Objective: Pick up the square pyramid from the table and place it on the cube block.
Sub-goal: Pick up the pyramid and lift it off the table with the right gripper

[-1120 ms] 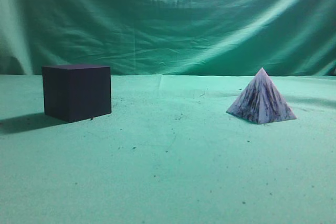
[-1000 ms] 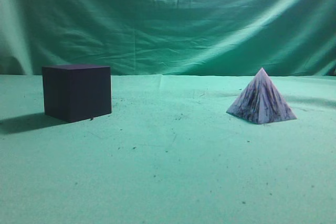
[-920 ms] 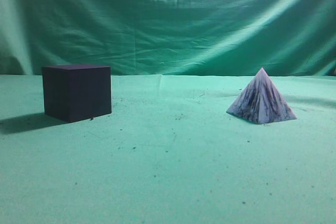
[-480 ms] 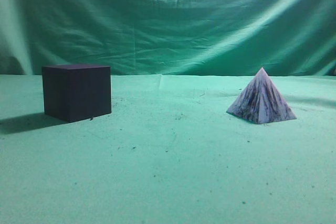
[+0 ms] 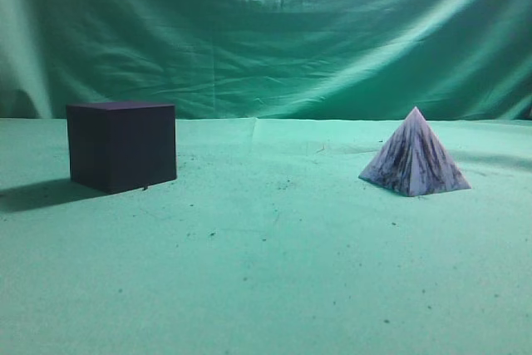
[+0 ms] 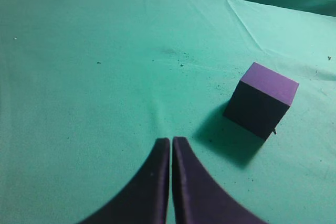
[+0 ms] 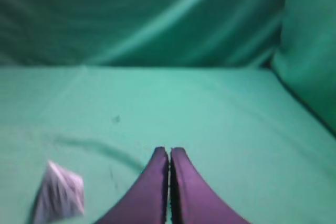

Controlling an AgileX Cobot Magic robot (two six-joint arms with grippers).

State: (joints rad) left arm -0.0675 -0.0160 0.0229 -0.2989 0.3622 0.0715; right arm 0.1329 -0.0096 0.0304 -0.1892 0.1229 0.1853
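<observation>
The square pyramid (image 5: 413, 157), pale lavender with dark streaks, stands on the green table (image 5: 274, 247) at the right. It also shows blurred at the lower left of the right wrist view (image 7: 59, 192). The cube block (image 5: 122, 145), dark purple-black, stands at the left, and shows in the left wrist view (image 6: 261, 99). My left gripper (image 6: 171, 141) is shut and empty above the cloth, left of the cube. My right gripper (image 7: 169, 150) is shut and empty, right of the pyramid. Neither gripper shows in the exterior view.
A wrinkled green cloth backdrop (image 5: 266, 31) hangs behind the table. Small dark crumbs (image 5: 283, 184) speckle the cloth between cube and pyramid. The cloth wall rises at the right of the right wrist view (image 7: 310, 51).
</observation>
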